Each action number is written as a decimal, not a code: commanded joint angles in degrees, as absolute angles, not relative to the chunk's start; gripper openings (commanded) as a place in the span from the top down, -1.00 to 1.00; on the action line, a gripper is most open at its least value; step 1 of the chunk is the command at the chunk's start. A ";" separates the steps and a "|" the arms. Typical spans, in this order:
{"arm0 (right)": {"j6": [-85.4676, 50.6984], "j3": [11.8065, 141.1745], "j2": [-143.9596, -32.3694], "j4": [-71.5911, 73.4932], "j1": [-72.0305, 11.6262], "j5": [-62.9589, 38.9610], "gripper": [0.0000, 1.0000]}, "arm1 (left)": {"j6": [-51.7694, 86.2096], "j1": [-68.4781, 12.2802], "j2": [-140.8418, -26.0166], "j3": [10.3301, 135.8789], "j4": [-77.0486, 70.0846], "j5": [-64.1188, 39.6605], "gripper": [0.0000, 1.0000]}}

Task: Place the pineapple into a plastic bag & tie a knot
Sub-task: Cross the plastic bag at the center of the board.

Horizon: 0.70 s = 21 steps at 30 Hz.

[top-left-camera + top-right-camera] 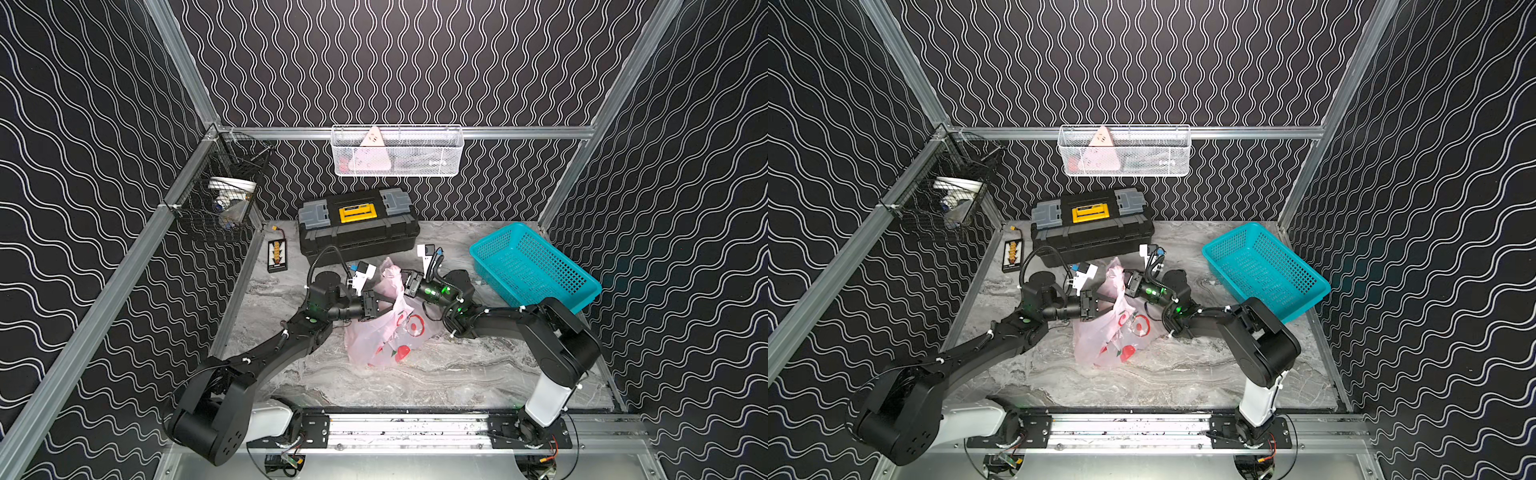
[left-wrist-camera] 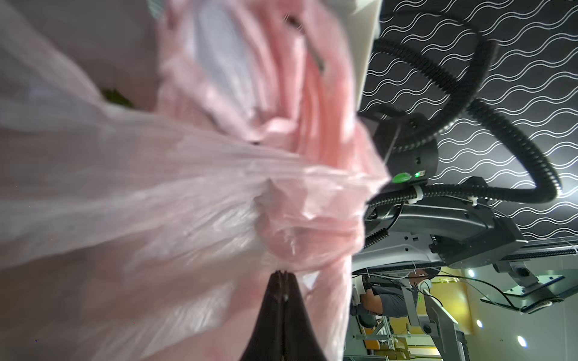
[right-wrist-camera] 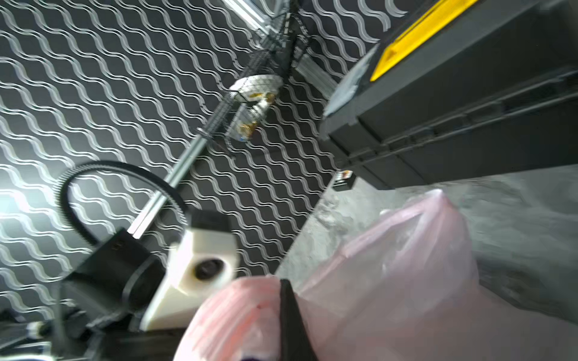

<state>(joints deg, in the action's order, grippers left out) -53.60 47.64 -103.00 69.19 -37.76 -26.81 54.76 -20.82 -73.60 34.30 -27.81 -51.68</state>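
Just in front of the black toolbox (image 1: 357,232), on the marble tabletop (image 1: 415,382): plastic bag (image 1: 386,336), pale pink and see-through, printed with red apples. Slumps wide on the side away from the toolbox and rises to a crumpled pink peak on the side nearest it. Shows a twisted gather (image 2: 275,206) of film at the neck in the left wrist view; cannot tell whether tied off. Hides its contents behind the film in both top views.

Left pincer (image 1: 394,303): reaches in over the bag from the toolbox's left side, jaws pressed together. Fingertips (image 2: 278,300) close flat against each other in the left wrist view, pink film nipped at their very end.

Right pincer (image 1: 401,277): comes in from the toolbox's right side and meets the bag's raised peak, between bag and toolbox. Closed as well, with a dark fingertip (image 3: 289,318) buried in pink film in the right wrist view.

Farther out, off the toolbox's right end: teal perforated basket (image 1: 490,245), tilted, well apart from the bag. Just beside the toolbox's left end: small black board (image 1: 277,254) with yellow connectors. Above and behind the toolbox, hung on the back rail: white mesh basket (image 1: 449,166). Up and to the toolbox's left, on the side rail: black wire basket (image 1: 195,224).
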 commanded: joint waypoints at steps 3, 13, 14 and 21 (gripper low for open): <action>-67.25 48.87 -104.73 86.75 -36.62 -35.07 1.00 | 54.12 -20.50 -73.37 32.75 -29.96 -51.36 0.92; -66.80 45.88 -103.45 86.74 -35.34 -39.07 1.00 | 54.67 -17.14 -70.56 30.76 -30.76 -52.04 0.87; -66.82 45.96 -103.60 86.74 -35.25 -39.11 1.00 | 54.78 -16.44 -69.35 30.68 -30.78 -52.41 0.86; -66.93 46.93 -104.22 86.75 -34.99 -39.90 1.00 | 54.92 -11.54 -58.87 33.94 -26.74 -51.71 0.69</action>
<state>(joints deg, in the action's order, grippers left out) -65.98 46.28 -104.16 82.52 -35.03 -39.05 55.96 -12.53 -61.43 31.40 -28.62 -52.56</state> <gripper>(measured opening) 0.057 0.150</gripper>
